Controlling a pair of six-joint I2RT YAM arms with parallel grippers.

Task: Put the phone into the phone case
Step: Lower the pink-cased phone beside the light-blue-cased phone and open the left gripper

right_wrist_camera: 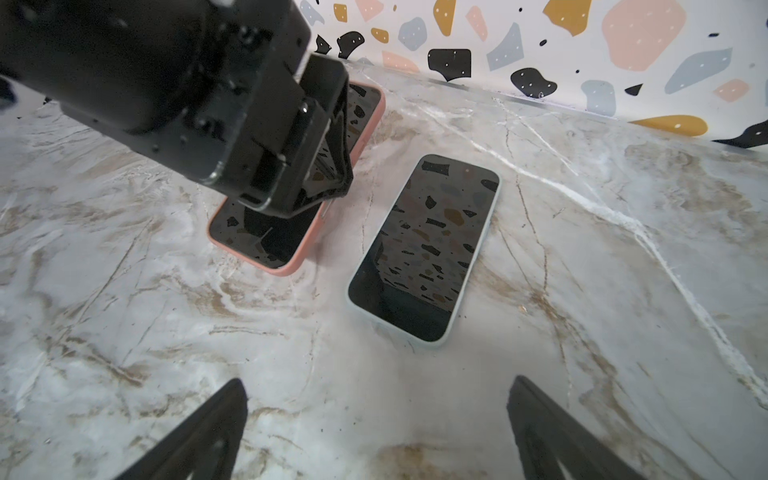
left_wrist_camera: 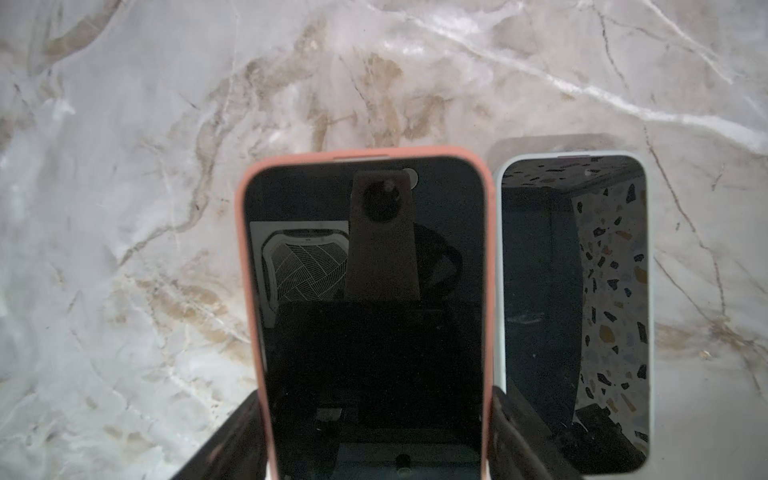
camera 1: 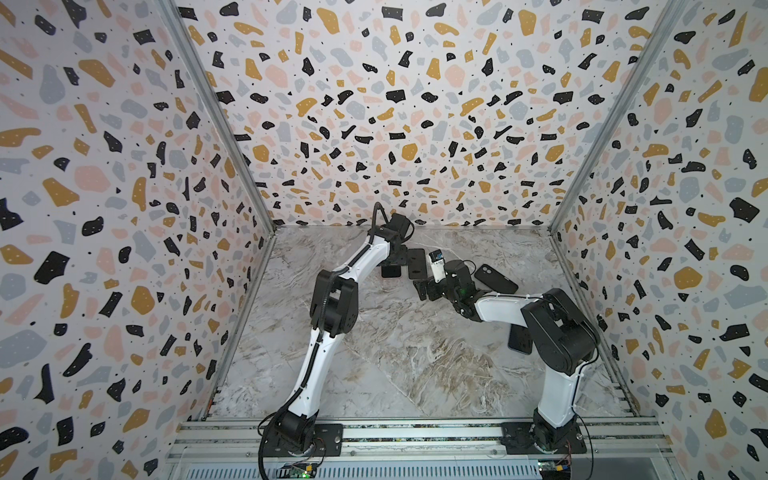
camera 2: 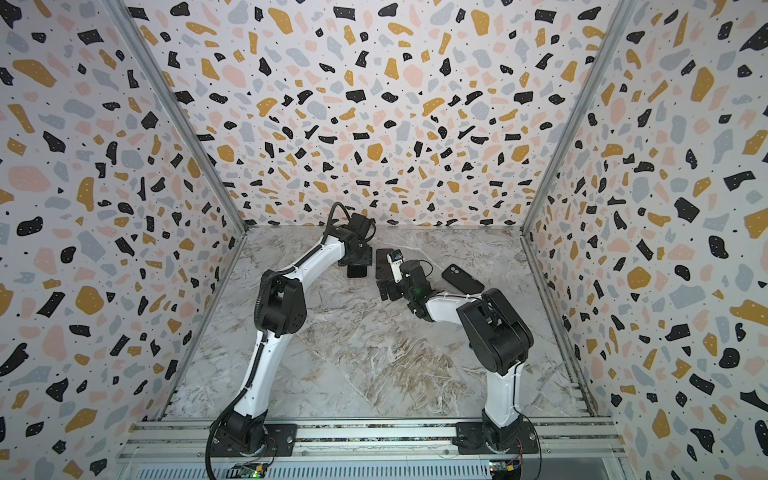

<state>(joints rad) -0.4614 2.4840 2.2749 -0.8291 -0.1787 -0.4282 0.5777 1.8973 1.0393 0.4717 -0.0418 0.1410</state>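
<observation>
A phone [left_wrist_camera: 374,332] is held screen up above the marble table inside a salmon-pink phone case [left_wrist_camera: 365,151]. My left gripper [left_wrist_camera: 374,399] is shut on it, one finger against each long side of the case. A thin white sliver shows beside the pink rim near the fingers. In both top views this gripper [camera 1: 392,262] [camera 2: 357,264] sits at the back middle, over the phone [camera 1: 391,272]. My right gripper [right_wrist_camera: 378,386] hangs open and empty above bare table, just short of a second phone [right_wrist_camera: 424,249] with a pale rim. That phone lies right beside the pink one.
A black case [camera 1: 496,279] [camera 2: 462,279] with a camera cutout lies back right. Another dark flat object [camera 1: 519,340] sits half hidden behind the right arm. Patterned walls close the back and both sides. The pale-rimmed phone [camera 1: 417,264] lies between the two grippers.
</observation>
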